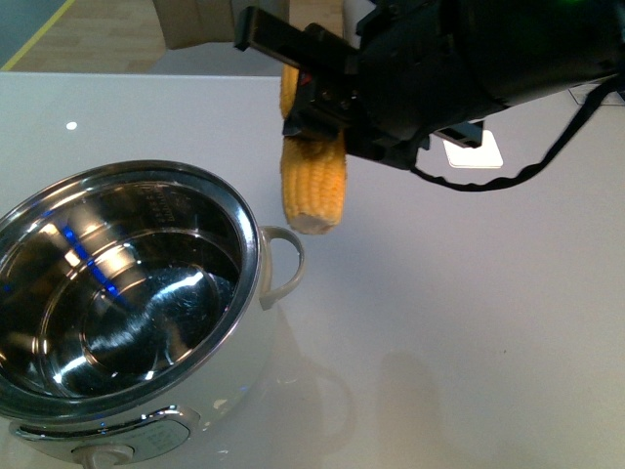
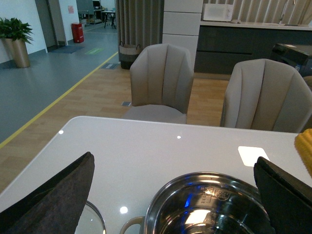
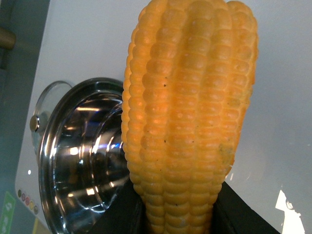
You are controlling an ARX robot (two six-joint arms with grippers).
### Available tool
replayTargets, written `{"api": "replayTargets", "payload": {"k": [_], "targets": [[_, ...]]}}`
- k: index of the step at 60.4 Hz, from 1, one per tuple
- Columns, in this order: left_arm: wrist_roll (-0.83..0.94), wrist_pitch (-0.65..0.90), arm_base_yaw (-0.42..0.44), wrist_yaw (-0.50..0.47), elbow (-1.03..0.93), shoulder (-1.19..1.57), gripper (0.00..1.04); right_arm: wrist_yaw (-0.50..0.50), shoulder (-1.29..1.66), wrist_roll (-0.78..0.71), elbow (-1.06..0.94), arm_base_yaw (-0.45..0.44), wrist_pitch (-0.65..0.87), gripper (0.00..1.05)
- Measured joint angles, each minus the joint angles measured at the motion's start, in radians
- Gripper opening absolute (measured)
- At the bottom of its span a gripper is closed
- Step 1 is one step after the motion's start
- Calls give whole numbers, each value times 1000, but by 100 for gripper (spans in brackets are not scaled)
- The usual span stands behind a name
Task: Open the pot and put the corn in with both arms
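The pot (image 1: 256, 256) stands open at the lower left of the front view, its steel inside bare, white loop handle (image 1: 283, 264) to its right. My right gripper (image 1: 314, 119) is shut on the corn (image 1: 312, 186) and holds it upright in the air just right of the pot's rim, blunt end down. In the right wrist view the corn (image 3: 187, 107) fills the frame with the pot (image 3: 78, 161) beside it. My left gripper (image 2: 175, 195) is open and empty on the near side of the pot (image 2: 161, 209). The glass lid (image 3: 41, 117) lies on the table to the left of the pot; its edge shows in the left wrist view (image 2: 92, 222).
The white table (image 1: 469, 332) stretches to the right of the pot. A white square card (image 1: 474, 151) lies on it behind my right arm. Two beige chairs (image 2: 161, 78) stand at the table's far edge.
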Motion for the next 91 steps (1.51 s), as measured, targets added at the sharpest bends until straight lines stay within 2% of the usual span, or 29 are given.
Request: {"api": "replayTargets", "payload": {"k": [15, 35, 80, 82, 91], "targets": [[0, 0, 0, 0, 0, 0, 98, -34, 117, 27, 117, 72, -51, 21], [0, 0, 0, 0, 0, 0, 98, -85, 198, 123, 189, 122, -58, 20], [0, 0, 0, 0, 0, 0, 98, -119, 288, 141, 250, 174, -102, 20], [0, 0, 0, 0, 0, 0, 98, -119, 288, 138, 249, 174, -103, 22], [0, 0, 0, 0, 0, 0, 98, -123, 288, 139, 240, 175, -104, 51]]}}
